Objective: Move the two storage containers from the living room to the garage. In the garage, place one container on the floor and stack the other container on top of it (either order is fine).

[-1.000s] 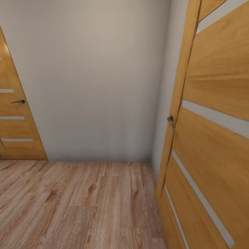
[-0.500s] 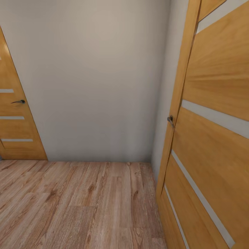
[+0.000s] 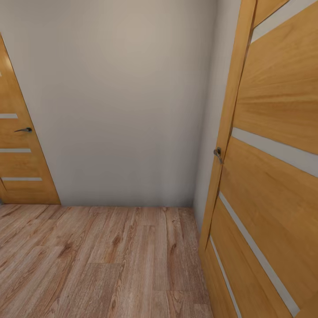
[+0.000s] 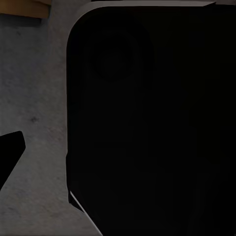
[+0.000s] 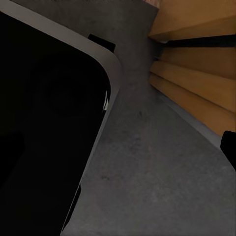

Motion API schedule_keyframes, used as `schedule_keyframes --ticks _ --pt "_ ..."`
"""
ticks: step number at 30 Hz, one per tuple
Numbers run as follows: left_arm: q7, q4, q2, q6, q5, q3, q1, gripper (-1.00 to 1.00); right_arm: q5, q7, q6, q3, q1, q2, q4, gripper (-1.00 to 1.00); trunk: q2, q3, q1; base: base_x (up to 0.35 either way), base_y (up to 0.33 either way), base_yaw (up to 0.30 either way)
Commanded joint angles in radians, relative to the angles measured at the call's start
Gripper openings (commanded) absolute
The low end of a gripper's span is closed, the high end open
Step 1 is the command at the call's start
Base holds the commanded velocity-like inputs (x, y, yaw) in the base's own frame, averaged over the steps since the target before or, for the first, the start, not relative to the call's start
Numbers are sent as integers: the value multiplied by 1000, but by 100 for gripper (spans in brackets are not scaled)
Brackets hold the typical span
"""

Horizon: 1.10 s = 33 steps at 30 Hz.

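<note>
The two storage containers are out of view. In the left wrist view one dark fingertip (image 4: pixel 9 155) of my left gripper hangs over grey concrete floor (image 4: pixel 34 98), beside my black base (image 4: pixel 147 123). The right wrist view has a dark fingertip (image 5: pixel 229 147) of my right gripper at the picture's edge, over the same mottled concrete floor (image 5: pixel 157 167) next to the base (image 5: pixel 44 123). Nothing shows between the fingers, and the frames do not tell whether either gripper is open or shut.
Ahead lies a light wood-plank floor (image 3: pixel 101 260) ending at a plain pale wall (image 3: pixel 123 101). An orange-wood door with pale slits (image 3: pixel 269 176) stands open close on the right. A second such door (image 3: pixel 17 154) is shut at far left. Orange wood (image 5: pixel 196 73) borders the concrete.
</note>
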State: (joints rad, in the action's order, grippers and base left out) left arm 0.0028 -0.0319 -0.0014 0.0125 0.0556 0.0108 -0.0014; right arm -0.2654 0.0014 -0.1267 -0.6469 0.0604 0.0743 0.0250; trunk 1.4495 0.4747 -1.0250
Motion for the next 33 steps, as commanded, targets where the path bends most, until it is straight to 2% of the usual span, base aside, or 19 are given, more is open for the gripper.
schedule_keyframes --ticks 1,13,22,33 --pt "0 0 0 1 6 0 0 100 -8 0 -5 -9 1 -1 3 100 1 1 0 0 0 0" --pt "-1 0 0 1 6 0 0 100 -7 1 -7 -10 1 -1 -3 100 1 1 0 8 0 0" --pt "-1 0 0 1 7 -2 0 100 -12 0 -7 -8 1 -1 -3 100 1 1 0 214 0 0" --pt "-1 0 0 1 7 -1 0 100 -18 0 -7 -7 1 -1 -2 100 1 1 0 16 22 0"
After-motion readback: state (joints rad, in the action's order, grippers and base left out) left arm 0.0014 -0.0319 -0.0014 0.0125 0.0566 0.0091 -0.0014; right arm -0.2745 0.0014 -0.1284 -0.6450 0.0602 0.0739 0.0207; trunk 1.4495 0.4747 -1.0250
